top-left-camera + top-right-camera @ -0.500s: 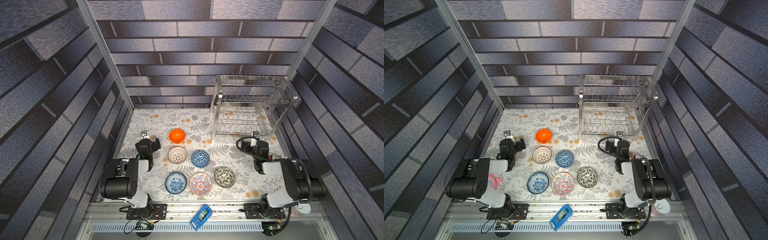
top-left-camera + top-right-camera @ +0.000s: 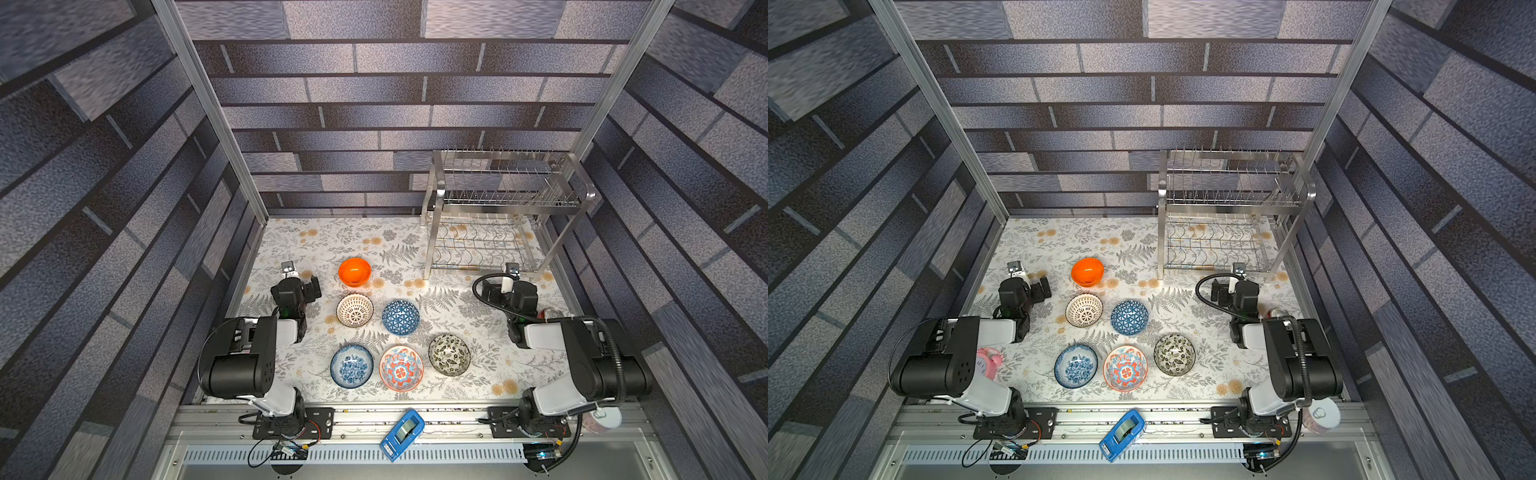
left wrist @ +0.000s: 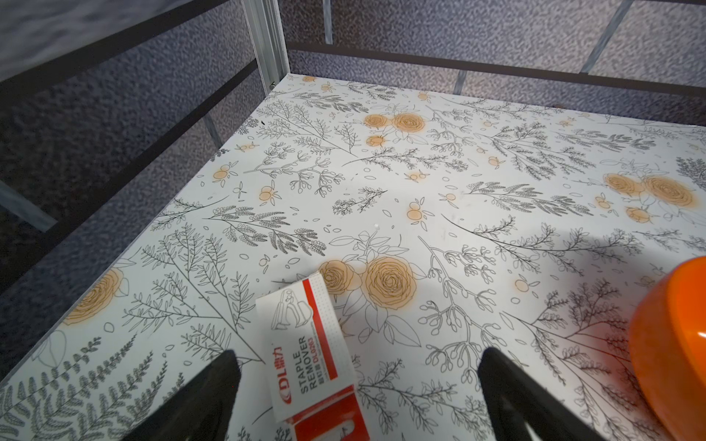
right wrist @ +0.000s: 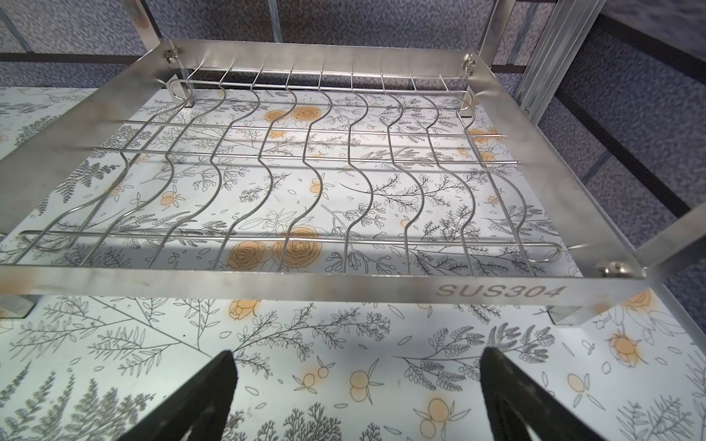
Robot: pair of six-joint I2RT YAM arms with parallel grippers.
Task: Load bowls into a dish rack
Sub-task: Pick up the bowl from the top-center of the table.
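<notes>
Stainless steel, and bare on both tiers: the dish rack [image 2: 498, 199] stands at the far right corner of the flower-printed table [image 2: 332, 241]. There is no bowl on its upper prongs, and none in the wavy wire slots below, which the right wrist view shows empty from close by. So nothing of the loading is done, and all six bowls are left to move.

The right gripper [image 4: 357, 359] hangs just in front of the rack's lower tier with its jaws spread wide and nothing between them. The left gripper [image 3: 359, 362] is equally wide and empty, low over the table near the left wall.

The bowls sit upright in a loose cluster mid-table, well apart from the rack:
- Far end: the orange bowl [image 2: 354, 271].
- Middle pair: the white lattice bowl [image 2: 354, 310] beside the blue triangle bowl [image 2: 400, 317].
- Near row: the blue-white floral bowl [image 2: 351, 366], the red-and-blue medallion bowl [image 2: 401, 368] and the black-and-white floral bowl [image 2: 449, 355].

The orange bowl lies nearest the left gripper and looks the likeliest first pick.

A small staple-remover box [image 3: 305, 343] lies flat under the left jaws and has no part in the task.
</notes>
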